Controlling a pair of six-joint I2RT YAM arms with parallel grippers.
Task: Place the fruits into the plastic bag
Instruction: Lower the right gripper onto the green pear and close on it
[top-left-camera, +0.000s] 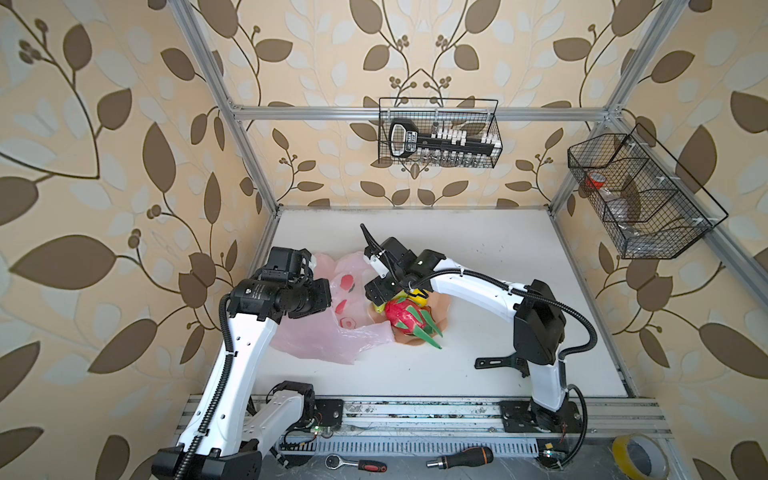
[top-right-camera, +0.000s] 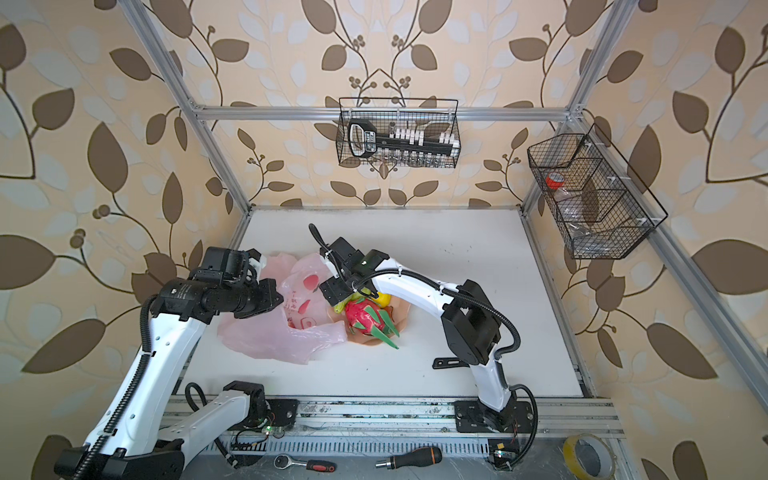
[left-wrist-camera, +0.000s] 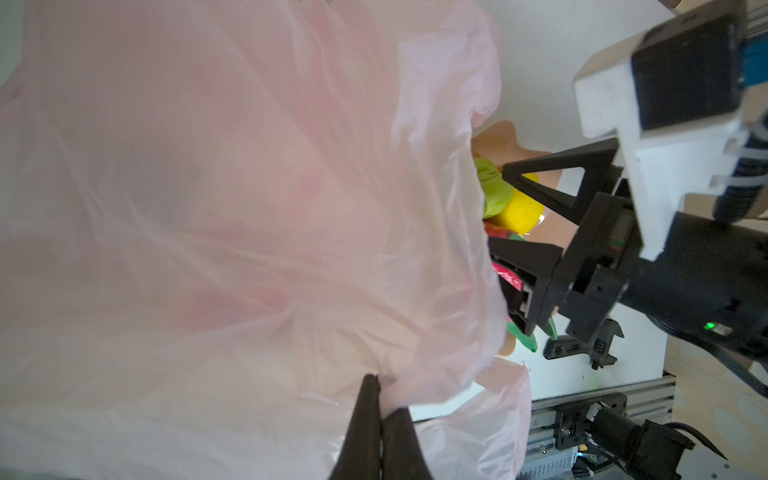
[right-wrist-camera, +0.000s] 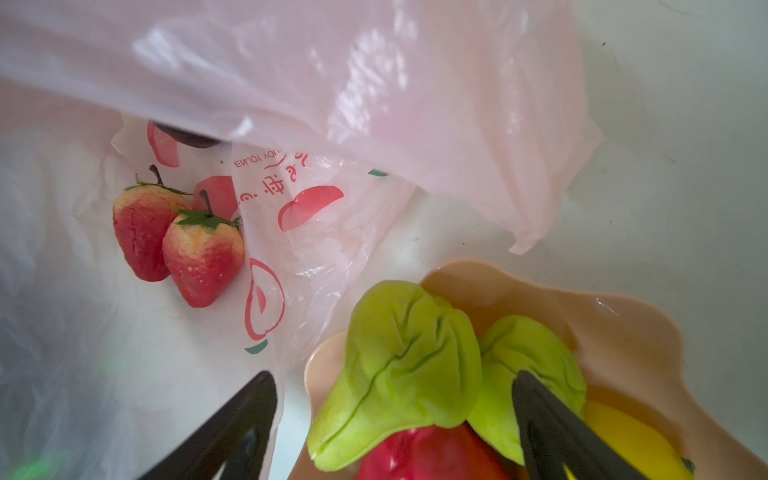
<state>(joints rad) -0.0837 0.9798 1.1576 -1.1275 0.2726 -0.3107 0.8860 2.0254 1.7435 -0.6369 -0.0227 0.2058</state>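
Top views: the white surface (top-left-camera: 478, 291) carries the crumpled pink plastic bag (top-left-camera: 324, 340) left of centre. The left hand (left-wrist-camera: 384, 395) is clamped tight on a pinch of bag edge, holding it raised. A peach bowl (top-left-camera: 441, 318) sits just beside the bag. The dragon fruit (top-left-camera: 401, 318) lies in the bowl, green scales over the rim. Two green pears (right-wrist-camera: 411, 357) lie in the bowl against it. The right hand (right-wrist-camera: 392, 374) is spread wide with one pear between its fingers, nothing gripped. The yellow fruit (right-wrist-camera: 627, 436) is in the bowl past the pears. Two strawberries (right-wrist-camera: 203, 257) lie touching inside the bag. A dark round thing (right-wrist-camera: 187, 137) under a bag fold is probably the purple ball.
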